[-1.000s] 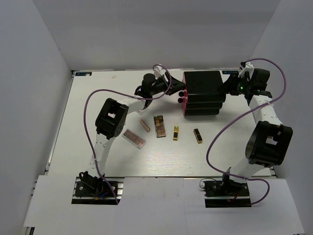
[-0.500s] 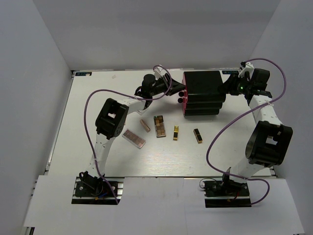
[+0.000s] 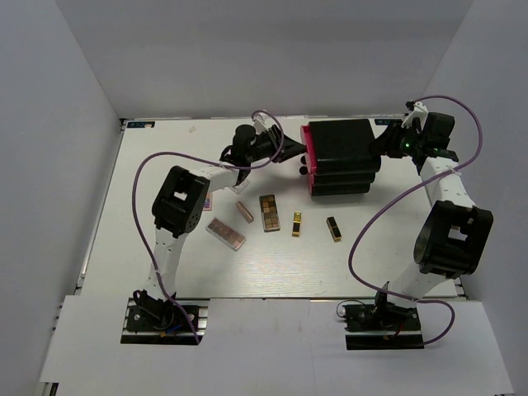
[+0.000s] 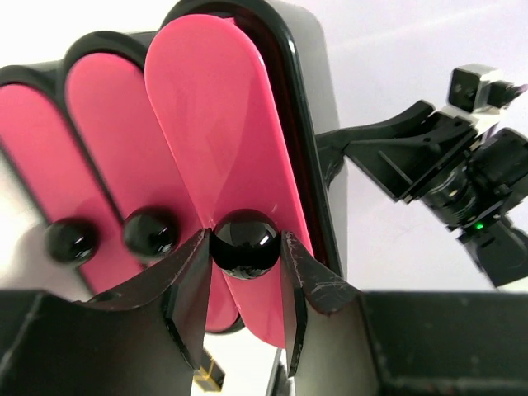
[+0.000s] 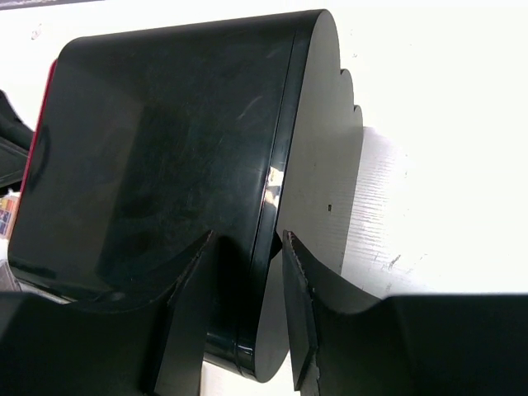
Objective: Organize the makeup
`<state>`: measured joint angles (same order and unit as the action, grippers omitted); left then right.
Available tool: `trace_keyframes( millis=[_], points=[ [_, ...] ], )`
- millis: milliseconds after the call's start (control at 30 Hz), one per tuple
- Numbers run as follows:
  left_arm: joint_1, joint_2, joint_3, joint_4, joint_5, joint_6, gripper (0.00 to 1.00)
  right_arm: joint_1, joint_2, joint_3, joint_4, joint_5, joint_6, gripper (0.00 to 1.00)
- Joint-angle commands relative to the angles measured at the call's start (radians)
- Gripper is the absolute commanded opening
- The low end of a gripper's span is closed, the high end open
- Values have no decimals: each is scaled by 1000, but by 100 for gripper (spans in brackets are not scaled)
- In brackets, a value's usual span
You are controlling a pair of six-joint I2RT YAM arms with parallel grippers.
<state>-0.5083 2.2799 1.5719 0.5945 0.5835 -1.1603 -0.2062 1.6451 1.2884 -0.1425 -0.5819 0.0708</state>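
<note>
The makeup lies on the table in front of the black box [image 3: 340, 157]: a brown eyeshadow palette [image 3: 269, 212], a pink palette [image 3: 225, 233], a rose-gold tube [image 3: 244, 212], a gold lipstick [image 3: 296, 223] and a black-and-gold lipstick [image 3: 333, 228]. My left gripper [image 4: 245, 256] is shut on the black round knob [image 4: 245, 242] of the top pink drawer [image 4: 216, 140], which stands slightly out of the box. My right gripper [image 5: 246, 272] grips the box's rear edge [image 5: 276, 198], one finger on top and one behind.
Two more pink drawers with black knobs [image 4: 151, 233] sit below the held one. A small white card-like item [image 3: 239, 188] lies under the left arm. The right arm [image 4: 445, 165] shows behind the box. White walls enclose the table [image 3: 165, 165].
My left gripper has moved left with the knob, and the top pink drawer has slid a little out of the box. The right gripper and the makeup have not moved.
</note>
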Motion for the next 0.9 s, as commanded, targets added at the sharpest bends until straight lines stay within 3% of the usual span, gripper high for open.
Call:
trace_keyframes(
  millis=[0,367,533,633,700,767,867],
  points=[
    [27,-112,-42,-143,15,131,24,5,30,29,-61,43,-17,42],
    [94,-230,-182,-254,-28,214,25,5,32,32,-71,57,-25,42],
    [112,-244,-179,-306,-48,234,28,2,32,31,-72,57,-25,43],
    [113,-240,-153,-352,-56,246,33,5,32,32,-74,53,-29,48],
    [113,-246,-147,-380,-73,246,44,5,30,34,-75,48,-34,54],
    [122,-253,-147,-395,-80,248,64,5,27,34,-78,33,-39,63],
    [131,-284,-159,-404,-97,249,81,5,4,28,-74,7,-55,73]
  ],
)
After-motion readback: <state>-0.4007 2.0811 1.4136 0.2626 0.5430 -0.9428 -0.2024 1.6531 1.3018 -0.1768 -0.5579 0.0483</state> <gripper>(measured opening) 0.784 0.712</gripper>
